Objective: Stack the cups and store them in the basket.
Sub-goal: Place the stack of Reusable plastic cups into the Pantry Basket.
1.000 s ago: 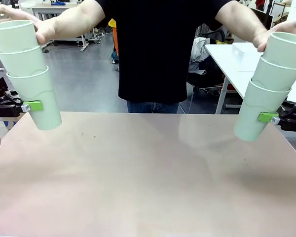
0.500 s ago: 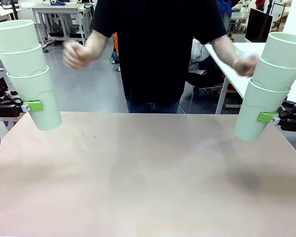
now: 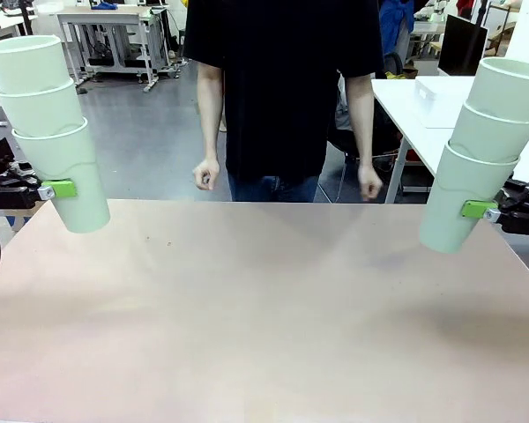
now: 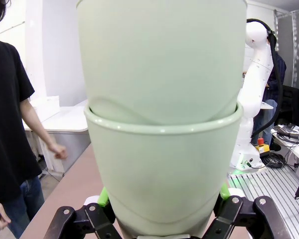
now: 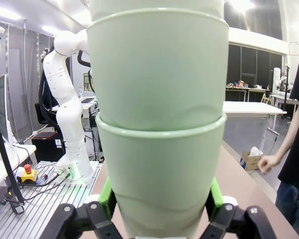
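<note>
A stack of three pale green cups [image 3: 55, 132] hangs above the table's left edge, tilted, with my left gripper [image 3: 60, 188] shut on the bottom cup. A second stack of three cups [image 3: 480, 154] leans over the right edge, held at its lowest cup by my right gripper [image 3: 478, 210]. In the left wrist view the cups [image 4: 162, 124] sit between the green pads [image 4: 103, 197]. The right wrist view shows its cups [image 5: 159, 129] gripped the same way. The basket is out of view. The person's hands [image 3: 207, 174] hang at their sides behind the far edge.
The bare tan table [image 3: 264, 317] stretches between the two stacks. The person in a black shirt [image 3: 282, 79] stands at the far side. A white side table [image 3: 423, 115] stands behind on the right.
The person let go of the tops of both cup stacks, drew their hands back and lowered them to their sides. Both stacks and grippers have stayed in place.
</note>
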`<move>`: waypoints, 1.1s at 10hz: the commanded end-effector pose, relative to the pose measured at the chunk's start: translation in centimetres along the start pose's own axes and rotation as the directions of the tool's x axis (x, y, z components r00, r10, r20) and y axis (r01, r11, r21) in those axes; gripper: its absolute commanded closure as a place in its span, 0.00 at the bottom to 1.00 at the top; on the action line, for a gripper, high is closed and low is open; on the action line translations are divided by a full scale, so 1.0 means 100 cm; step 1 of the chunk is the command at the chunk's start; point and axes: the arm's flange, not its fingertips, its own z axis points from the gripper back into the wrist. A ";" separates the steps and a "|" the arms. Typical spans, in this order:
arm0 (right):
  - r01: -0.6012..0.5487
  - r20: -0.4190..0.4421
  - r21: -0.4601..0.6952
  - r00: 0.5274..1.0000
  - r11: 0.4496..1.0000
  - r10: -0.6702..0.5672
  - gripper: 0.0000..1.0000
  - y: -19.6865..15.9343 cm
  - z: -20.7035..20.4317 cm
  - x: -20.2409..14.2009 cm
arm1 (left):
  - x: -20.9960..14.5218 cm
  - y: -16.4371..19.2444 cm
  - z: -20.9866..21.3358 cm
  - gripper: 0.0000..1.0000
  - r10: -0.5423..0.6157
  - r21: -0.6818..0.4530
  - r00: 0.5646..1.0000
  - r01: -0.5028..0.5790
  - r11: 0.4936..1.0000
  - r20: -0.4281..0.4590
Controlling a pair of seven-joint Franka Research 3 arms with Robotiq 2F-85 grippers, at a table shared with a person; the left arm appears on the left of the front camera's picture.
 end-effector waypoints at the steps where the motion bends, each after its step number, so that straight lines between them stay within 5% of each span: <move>1: -0.009 0.006 0.001 1.000 1.000 0.009 0.14 0.001 0.001 0.003 | 0.003 -0.001 -0.001 0.13 -0.009 -0.002 1.000 0.009 1.000 0.010; 11: -0.009 0.006 0.001 1.000 1.000 0.009 0.14 0.001 0.001 0.003 | 0.003 -0.001 -0.001 0.13 -0.009 -0.002 1.000 0.009 1.000 0.010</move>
